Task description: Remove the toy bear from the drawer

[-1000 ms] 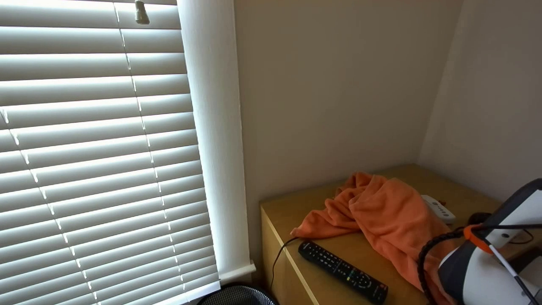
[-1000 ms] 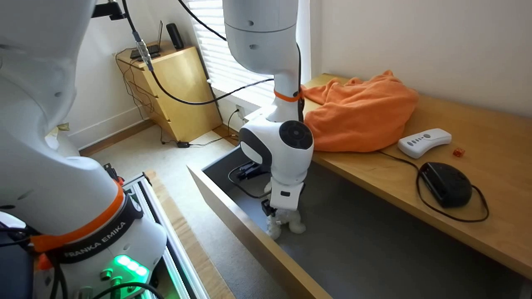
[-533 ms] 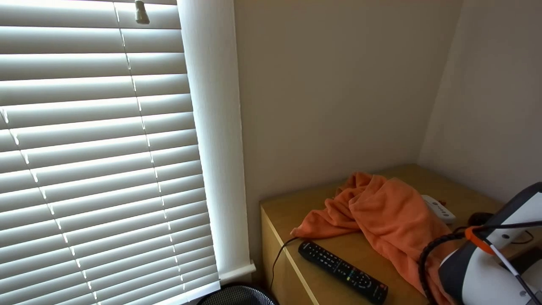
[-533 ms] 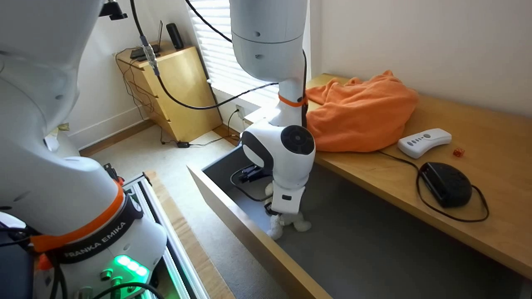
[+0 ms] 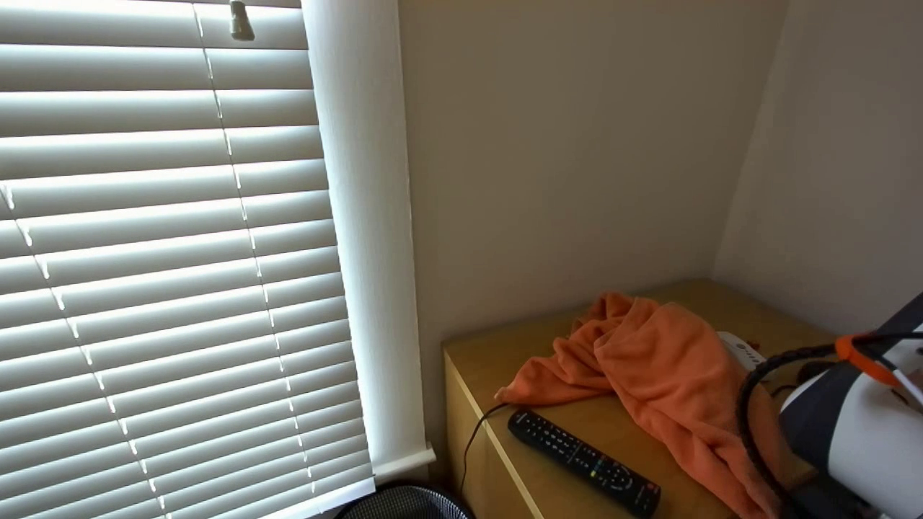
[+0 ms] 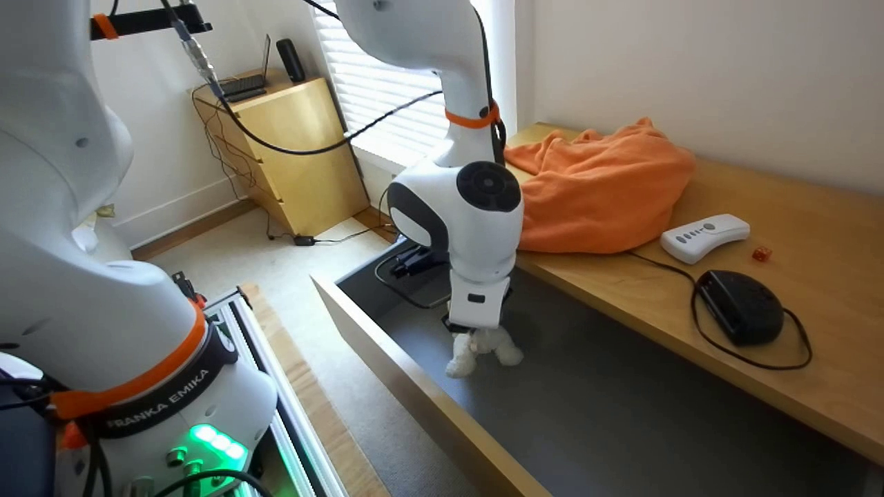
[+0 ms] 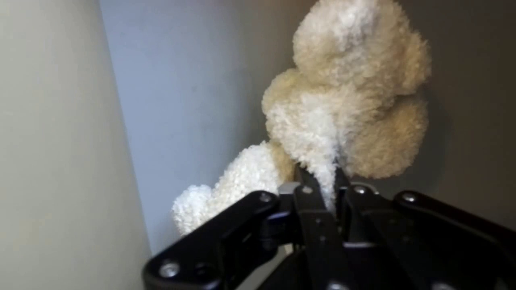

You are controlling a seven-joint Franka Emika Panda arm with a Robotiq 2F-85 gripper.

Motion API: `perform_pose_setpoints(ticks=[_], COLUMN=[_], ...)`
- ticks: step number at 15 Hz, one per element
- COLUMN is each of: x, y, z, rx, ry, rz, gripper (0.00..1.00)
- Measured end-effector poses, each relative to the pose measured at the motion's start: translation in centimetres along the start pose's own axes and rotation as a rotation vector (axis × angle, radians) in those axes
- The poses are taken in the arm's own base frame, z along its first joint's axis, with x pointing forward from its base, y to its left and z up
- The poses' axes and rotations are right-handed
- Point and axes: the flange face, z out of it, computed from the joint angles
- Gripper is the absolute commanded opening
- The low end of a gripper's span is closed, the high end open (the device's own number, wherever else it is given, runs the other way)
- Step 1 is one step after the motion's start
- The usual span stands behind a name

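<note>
The gripper (image 7: 322, 173) is pinching the toy bear (image 7: 342, 104) pretty tightly: its jaws are sitting nearly together with just a skinny tuft of plush squeezed between them, and I can't tell for sure which bit of the bear they're biting. What's changing over the last half second is that the arm (image 6: 476, 228) is riding higher and the bear's legs are coming up with it, so the grip seems to be working and I'd call this the start of the lift. Not a removal yet though: the bear is being held inside the drawer (image 6: 435, 406), near its front wall, and I'm not certain the feet are clearing the drawer's floor. My guess is it's needing more height before going over that wall, and a pinch that thin could be losing its hold on loose fur. Further out, the orange fleece blanket (image 6: 601, 193) and white remote (image 6: 704, 238) are lying on the wooden top (image 6: 829, 276) above the drawer, and an exterior view is showing a black TV remote (image 5: 584, 463) up there too.
</note>
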Motion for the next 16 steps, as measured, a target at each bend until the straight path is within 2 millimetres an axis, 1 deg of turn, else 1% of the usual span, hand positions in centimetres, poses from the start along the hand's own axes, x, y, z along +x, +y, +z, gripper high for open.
perform_pose_setpoints(ticks=[2, 4, 6, 9, 11, 14, 16], x=[-0.5, -0.9, -1.0, -1.2, -0.7, 0.3, 0.8], y=[-0.5, -0.4, 0.6, 2.0, 1.6, 0.9, 0.3], z=[-3.1, -5.8, -7.7, -10.2, -12.4, -16.8, -20.6], rx=[0.038, 0.058, 0.040, -0.031, -0.065, -0.091, -0.066], ry=[-0.012, -0.027, -0.059, -0.093, -0.105, -0.174, -0.233], rz=[-0.020, -0.036, -0.041, -0.048, -0.042, -0.014, 0.025], gripper=[0.03, 0.03, 0.03, 0.03, 0.03, 0.03, 0.03])
